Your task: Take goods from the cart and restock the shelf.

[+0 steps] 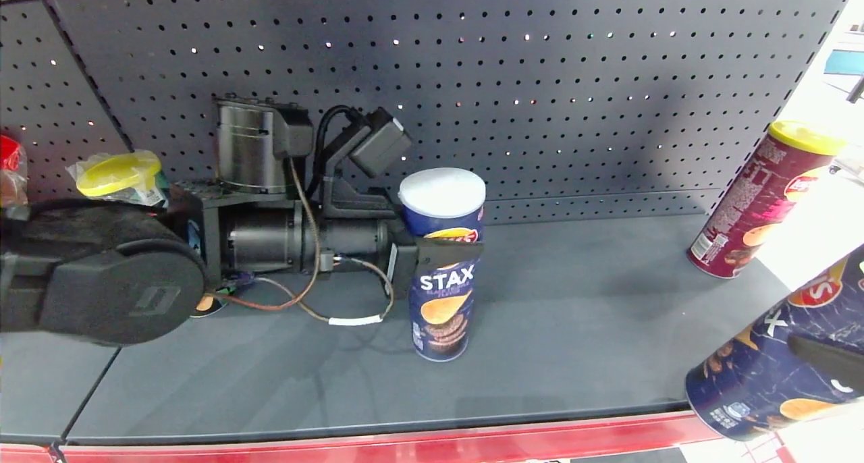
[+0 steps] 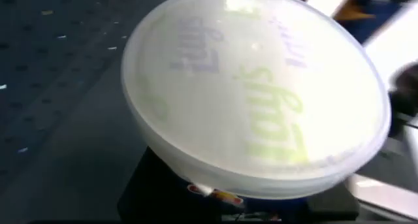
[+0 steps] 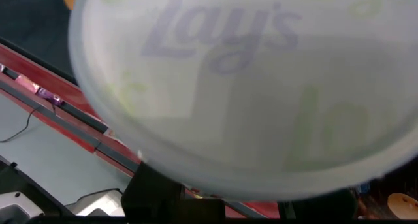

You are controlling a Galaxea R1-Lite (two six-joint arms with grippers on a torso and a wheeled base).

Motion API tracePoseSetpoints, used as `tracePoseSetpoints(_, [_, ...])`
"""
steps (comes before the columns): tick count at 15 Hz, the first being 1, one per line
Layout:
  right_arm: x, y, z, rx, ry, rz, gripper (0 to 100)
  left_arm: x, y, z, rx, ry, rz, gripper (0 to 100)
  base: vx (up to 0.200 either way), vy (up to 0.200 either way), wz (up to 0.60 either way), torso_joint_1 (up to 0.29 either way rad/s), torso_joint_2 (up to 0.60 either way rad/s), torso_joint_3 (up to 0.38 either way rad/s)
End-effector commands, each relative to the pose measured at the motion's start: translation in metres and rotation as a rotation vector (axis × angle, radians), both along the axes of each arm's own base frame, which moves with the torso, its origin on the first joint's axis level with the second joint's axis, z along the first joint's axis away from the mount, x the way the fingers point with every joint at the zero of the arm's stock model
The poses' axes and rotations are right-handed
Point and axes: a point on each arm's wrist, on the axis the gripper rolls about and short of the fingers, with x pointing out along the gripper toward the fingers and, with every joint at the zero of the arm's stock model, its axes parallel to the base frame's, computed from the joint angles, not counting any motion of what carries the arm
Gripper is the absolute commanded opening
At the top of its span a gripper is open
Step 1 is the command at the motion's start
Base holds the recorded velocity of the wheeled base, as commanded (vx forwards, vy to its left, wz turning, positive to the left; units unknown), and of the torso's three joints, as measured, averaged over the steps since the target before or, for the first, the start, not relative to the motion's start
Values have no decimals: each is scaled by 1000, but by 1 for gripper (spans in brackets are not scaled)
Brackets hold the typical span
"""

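Left gripper (image 1: 447, 250): jaws clenched on a blue cylindrical cardboard chip can with a white plastic lid (image 1: 442, 314), gripped at its upper half. The can is upright and its base appears to rest on the grey metal shelf deck (image 1: 574, 314). In the left wrist view the lid (image 2: 255, 93) sits directly ahead of the jaws. Right gripper (image 1: 827, 360): jaws closed around a second blue cardboard chip can (image 1: 756, 375), tilted, with its base out past the jaws and over the red front rail (image 1: 405, 443). A maroon cylindrical can with a yellow lid (image 1: 749, 206) stands tilted on the deck, beyond the right jaws towards the grey perforated back panel (image 1: 540, 78) and well apart from the left jaws.
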Motion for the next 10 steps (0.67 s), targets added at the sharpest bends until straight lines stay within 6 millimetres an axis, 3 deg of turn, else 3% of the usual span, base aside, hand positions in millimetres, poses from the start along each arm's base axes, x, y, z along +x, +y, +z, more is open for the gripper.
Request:
tracePoseSetpoints(1, [1, 0, 0, -2, 3, 1, 0, -27, 16, 8, -21, -12, -61, 0, 0, 0, 0, 0, 0, 0])
tracePoseSetpoints(4, [1, 1, 1, 0, 2, 3, 0, -34, 18, 2, -6, -34, -121, 0, 0, 0, 0, 0, 0, 0])
tracePoseSetpoints(10, [1, 0, 1, -1, -1, 3, 0, -24, 9, -7, -3, -86, -177, 0, 0, 0, 0, 0, 0, 0])
